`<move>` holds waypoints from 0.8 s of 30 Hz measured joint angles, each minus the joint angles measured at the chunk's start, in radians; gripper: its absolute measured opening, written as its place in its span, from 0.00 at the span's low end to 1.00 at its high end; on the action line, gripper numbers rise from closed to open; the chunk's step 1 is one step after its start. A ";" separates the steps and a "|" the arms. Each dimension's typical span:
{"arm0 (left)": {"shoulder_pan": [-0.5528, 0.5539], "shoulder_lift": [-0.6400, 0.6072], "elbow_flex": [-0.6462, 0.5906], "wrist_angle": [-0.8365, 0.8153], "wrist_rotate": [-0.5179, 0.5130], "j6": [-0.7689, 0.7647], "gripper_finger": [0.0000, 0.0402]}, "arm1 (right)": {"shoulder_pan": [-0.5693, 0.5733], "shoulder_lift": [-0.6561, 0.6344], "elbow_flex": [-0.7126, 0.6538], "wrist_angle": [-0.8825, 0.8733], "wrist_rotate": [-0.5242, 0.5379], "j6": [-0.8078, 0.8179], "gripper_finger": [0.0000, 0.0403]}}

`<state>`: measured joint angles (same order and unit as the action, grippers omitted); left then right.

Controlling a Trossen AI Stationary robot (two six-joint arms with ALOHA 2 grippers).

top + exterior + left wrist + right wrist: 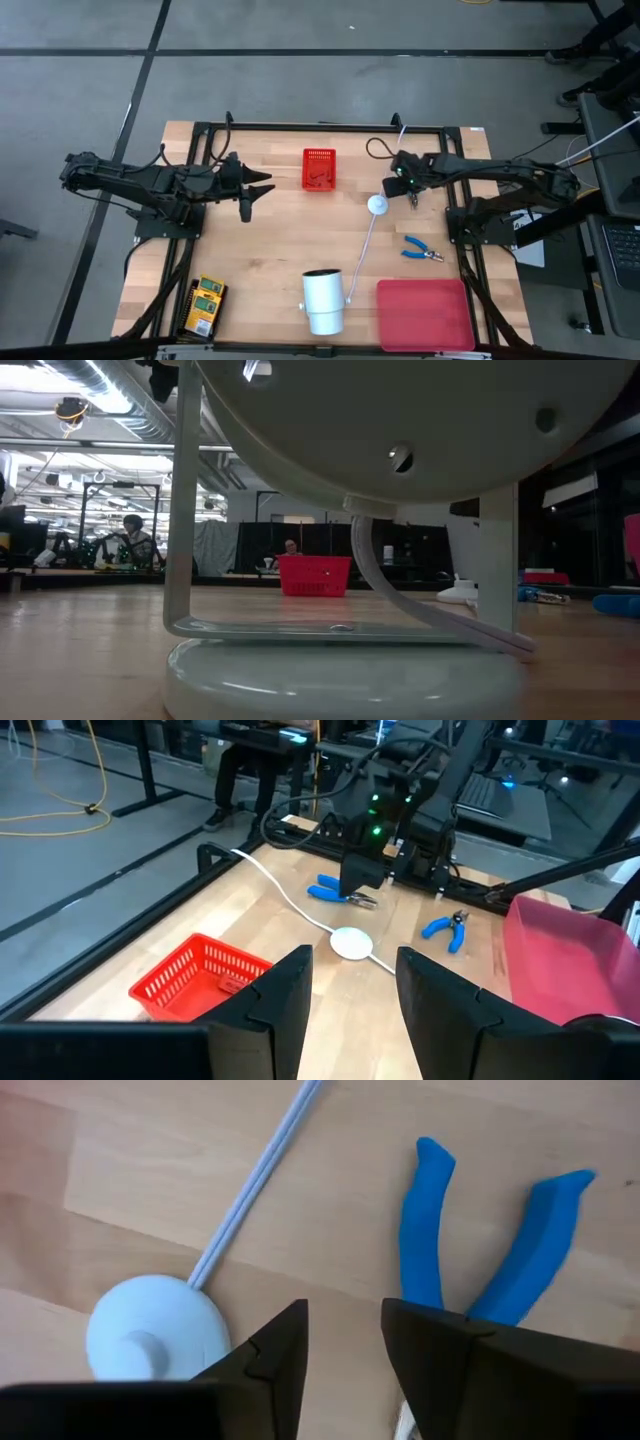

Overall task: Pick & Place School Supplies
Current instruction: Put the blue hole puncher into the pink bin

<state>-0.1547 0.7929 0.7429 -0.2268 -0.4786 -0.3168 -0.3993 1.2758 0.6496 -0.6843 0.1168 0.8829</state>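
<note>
The right pincer (411,194), right of centre in the high view, hangs over a blue-handled plier-like tool (490,1230); its fingers stand slightly apart, and whether they touch the handles cannot be told. Just beside it lies a small white round disc (377,205) on a thin white cord (362,255). A second blue-handled tool (421,250) lies lower right, well apart, above a flat red plastic tray (424,313). The left pincer (250,192), left of centre, hangs with fingers apart and empty. A red mesh plastic basket (319,168) stands at upper centre. Flat yellow-and-green printed boxes (206,303) lie at lower left. A white cylinder (322,300) at bottom centre fills and blocks most of the low view. The light wooden table (270,250) stands on a grey floor (80,100); a seated person (132,540) shows beyond.
</note>
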 joint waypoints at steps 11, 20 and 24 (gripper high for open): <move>0.000 0.000 0.000 0.008 -0.002 -0.066 0.36 | -0.060 0.030 -0.028 0.046 0.040 -0.092 0.42; 0.000 0.000 0.000 0.044 -0.037 -0.066 0.36 | -0.102 0.039 -0.056 0.065 0.044 -0.162 0.42; 0.000 0.000 0.000 0.044 -0.046 -0.066 0.36 | -0.102 0.059 -0.089 0.098 0.010 -0.165 0.42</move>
<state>-0.1547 0.7929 0.7429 -0.1825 -0.5248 -0.3828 -0.5014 1.3350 0.5604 -0.5866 0.1263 0.7177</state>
